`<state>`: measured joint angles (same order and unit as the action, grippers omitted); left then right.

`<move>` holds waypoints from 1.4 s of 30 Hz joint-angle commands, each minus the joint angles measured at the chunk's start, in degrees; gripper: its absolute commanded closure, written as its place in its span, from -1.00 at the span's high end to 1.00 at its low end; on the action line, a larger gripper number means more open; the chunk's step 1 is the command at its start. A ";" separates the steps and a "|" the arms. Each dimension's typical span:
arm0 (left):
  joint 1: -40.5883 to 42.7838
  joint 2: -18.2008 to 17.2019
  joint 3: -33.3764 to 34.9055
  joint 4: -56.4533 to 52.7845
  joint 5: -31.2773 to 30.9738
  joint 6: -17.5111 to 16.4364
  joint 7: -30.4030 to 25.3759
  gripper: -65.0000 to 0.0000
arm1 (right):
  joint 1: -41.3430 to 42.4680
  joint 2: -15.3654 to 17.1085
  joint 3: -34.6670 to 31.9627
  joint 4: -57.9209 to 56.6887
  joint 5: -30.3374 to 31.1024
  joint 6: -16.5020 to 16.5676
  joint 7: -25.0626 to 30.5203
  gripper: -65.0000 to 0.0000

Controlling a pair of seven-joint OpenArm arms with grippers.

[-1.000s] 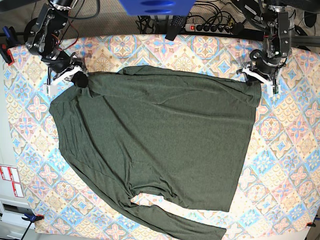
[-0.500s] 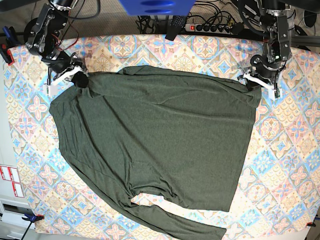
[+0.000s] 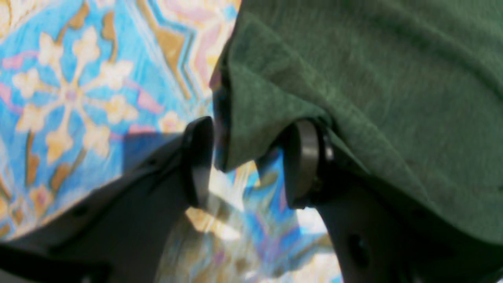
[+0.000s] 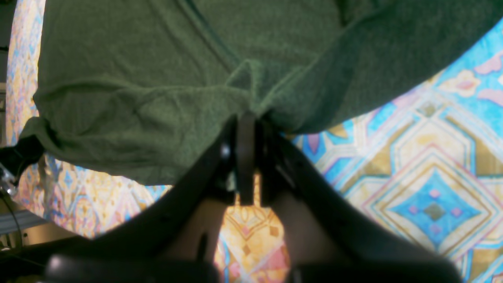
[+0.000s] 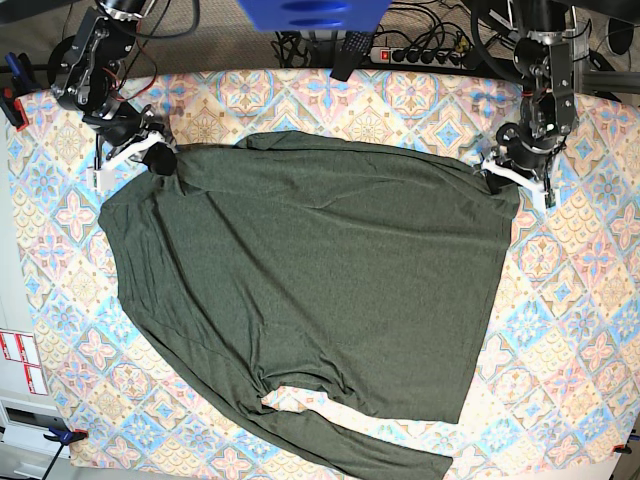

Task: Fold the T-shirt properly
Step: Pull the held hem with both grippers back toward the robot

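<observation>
One end effector (image 3: pixel 251 161) seemingly agape around T-shirt (image 3: pixel 353 78)

A patterned tablecloth (image 5: pixel 590 330) covers the table, with a power strip (image 5: pixel 420 54) behind it

Left gripper (image 3: pixel 247 161) low at the far corner with jaws parted around a fold of cloth, apparently not yet pinching it, right gripper (image 4: pixel 246 157) at the opposite far corner with fingers clamped tight, both arms reaching down from above.
</observation>
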<state>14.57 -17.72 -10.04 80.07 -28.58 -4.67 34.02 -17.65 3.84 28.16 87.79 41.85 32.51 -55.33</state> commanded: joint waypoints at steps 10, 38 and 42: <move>0.33 -0.35 2.70 0.23 -0.56 -3.11 0.75 -1.00 | 0.29 0.60 0.19 1.13 1.01 0.50 0.87 -0.99; 27.41 -3.69 -6.44 25.29 -0.65 -3.73 0.31 -1.00 | -7.71 0.60 6.52 2.45 1.28 2.08 0.52 -0.99; 30.31 -4.31 -7.50 27.31 -0.65 -3.73 0.22 -1.00 | -9.91 0.60 8.54 5.09 1.28 2.61 0.52 -0.99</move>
<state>44.53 -21.39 -17.21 106.24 -29.10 -8.25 35.33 -27.20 3.66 36.05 91.68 42.26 34.68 -55.75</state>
